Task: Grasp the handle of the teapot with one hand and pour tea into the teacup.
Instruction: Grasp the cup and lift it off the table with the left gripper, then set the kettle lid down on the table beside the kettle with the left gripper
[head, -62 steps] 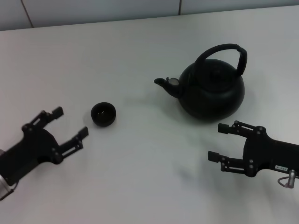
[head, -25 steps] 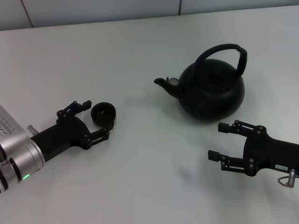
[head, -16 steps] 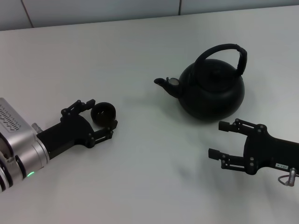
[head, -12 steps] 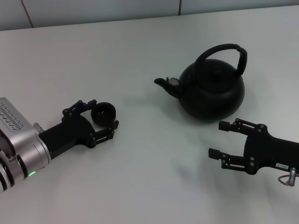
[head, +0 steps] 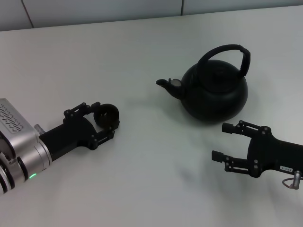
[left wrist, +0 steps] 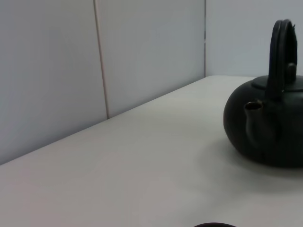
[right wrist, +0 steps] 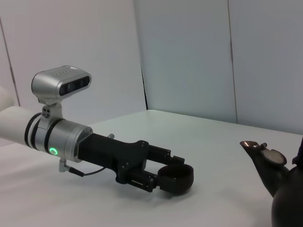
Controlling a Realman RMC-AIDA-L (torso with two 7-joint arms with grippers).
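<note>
Jaws of the left gripper (head: 105, 119) sit closed around the small black teacup (head: 107, 114) on the white worktop (head: 151, 165), steadying it. Jaws of the right gripper (head: 222, 142) are spread and empty, low beside the teapot (head: 215, 92) (upright, spout toward the cup). A good grasp likely means rising to the arched handle (head: 226, 51) and clamping its top squarely before tilting.

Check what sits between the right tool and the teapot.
Nothing: in the head view only bare table separates the right tool from the teapot.
</note>
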